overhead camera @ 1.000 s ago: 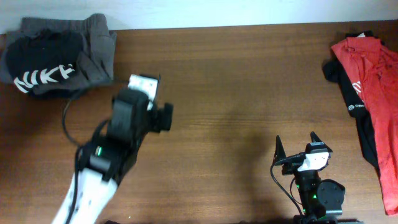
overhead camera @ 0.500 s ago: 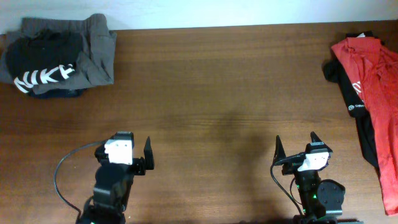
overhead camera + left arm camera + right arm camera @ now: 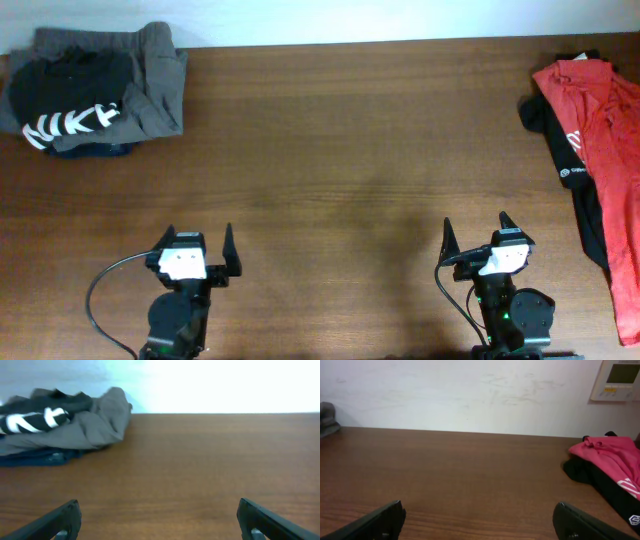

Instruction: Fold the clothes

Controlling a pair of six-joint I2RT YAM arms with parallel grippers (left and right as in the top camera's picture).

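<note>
While both arms are raised above the near edge of the table [image 3: 350, 130], we find the clothes in two heaps at its far corners, well apart from either gripper. At the far left, the black T-shirt [image 3: 70, 95] with white lettering lies bundled on top of the grey garment [image 3: 155, 70], and a dark blue edge [image 3: 90, 150] shows beneath them. At the far right, the red T-shirt [image 3: 600, 120] is spread loosely over a black garment [image 3: 555, 140] and runs down the table's right side. We see the left gripper [image 3: 199, 232] with its fingers spread wide and nothing between them. Its wrist view shows only bare wood ahead and the grey heap off to the left. The right gripper [image 3: 477, 232] is likewise spread wide and holds nothing, and its wrist view catches the red heap at the right, below a wall panel [image 3: 619, 379]. A cable [image 3: 100, 290] loops beside the left arm.
</note>
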